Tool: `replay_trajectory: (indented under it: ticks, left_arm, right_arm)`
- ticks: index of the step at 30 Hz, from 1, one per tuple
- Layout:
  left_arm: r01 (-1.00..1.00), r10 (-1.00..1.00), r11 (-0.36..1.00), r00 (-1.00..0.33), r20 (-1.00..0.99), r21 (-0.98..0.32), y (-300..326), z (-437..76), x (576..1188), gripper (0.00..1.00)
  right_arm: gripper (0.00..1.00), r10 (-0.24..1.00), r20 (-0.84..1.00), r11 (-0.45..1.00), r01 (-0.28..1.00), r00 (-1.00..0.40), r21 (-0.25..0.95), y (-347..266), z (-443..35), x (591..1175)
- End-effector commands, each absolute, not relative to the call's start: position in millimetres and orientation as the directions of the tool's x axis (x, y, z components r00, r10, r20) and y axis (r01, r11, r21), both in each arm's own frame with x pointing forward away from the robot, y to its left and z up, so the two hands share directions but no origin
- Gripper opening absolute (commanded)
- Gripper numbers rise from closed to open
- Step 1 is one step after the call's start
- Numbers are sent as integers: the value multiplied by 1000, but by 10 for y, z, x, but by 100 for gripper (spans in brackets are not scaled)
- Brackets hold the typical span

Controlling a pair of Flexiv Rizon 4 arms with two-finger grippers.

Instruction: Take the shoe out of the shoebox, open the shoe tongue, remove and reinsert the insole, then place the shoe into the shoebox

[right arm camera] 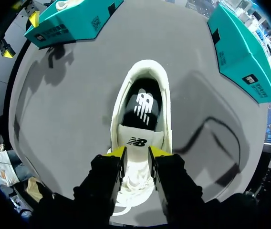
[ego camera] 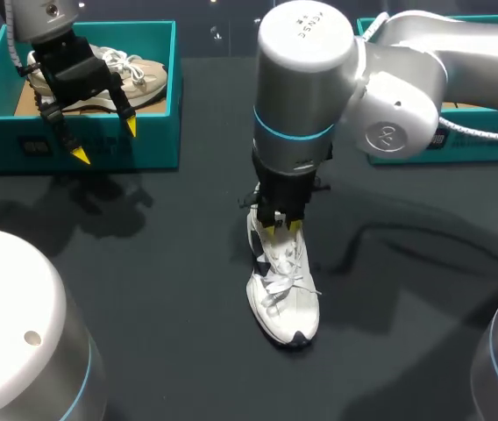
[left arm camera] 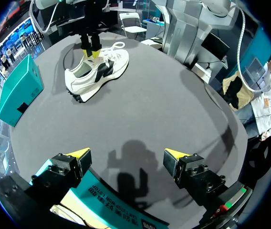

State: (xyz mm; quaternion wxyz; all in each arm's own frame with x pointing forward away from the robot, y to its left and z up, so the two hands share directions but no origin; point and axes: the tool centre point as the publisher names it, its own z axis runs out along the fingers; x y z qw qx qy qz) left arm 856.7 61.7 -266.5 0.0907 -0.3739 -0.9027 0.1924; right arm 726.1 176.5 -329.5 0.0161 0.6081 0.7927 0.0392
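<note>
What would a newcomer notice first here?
The white shoe lying mid-table, with the right gripper shut on its tongue from above. Next, the left gripper hanging open over the front wall of the teal box at far left, which holds a second, beige shoe.

You could read no text. A white logo marked the insole (right arm camera: 144, 106) and a dark one the tongue (right arm camera: 138, 141). The shoebox (ego camera: 100, 145) labels (ego camera: 36, 146) were too small to read.
</note>
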Motion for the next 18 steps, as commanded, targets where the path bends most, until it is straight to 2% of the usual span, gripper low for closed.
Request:
replay_trajectory:
  ticks: [1, 4, 11, 14, 18]
  left_arm:
    - [641, 711, 647, -703, 21, -414, 619, -2661, 8565, 100]
    - [641, 711, 647, -703, 21, -414, 619, -2661, 8565, 100]
    - [641, 711, 647, -703, 21, -414, 619, -2661, 8565, 100]
    - [641, 711, 647, -703, 21, -414, 619, -2661, 8565, 100]
    - [641, 711, 647, -703, 21, -414, 619, -2661, 8565, 100]
  right_arm:
    - [30, 959, 85, 268, 962, -271, 45, 1748, -3620, 7447]
    - [30, 957, 91, 272, 961, -276, 48, 1768, -3610, 7434]
    - [31, 956, 22, 288, 953, -292, 95, 1771, -3202, 7285]
    - [32, 938, -7, 346, 930, -347, 121, 1790, -3020, 7255]
    - [40, 877, -20, 478, 867, -480, 141, 1775, -2842, 7291]
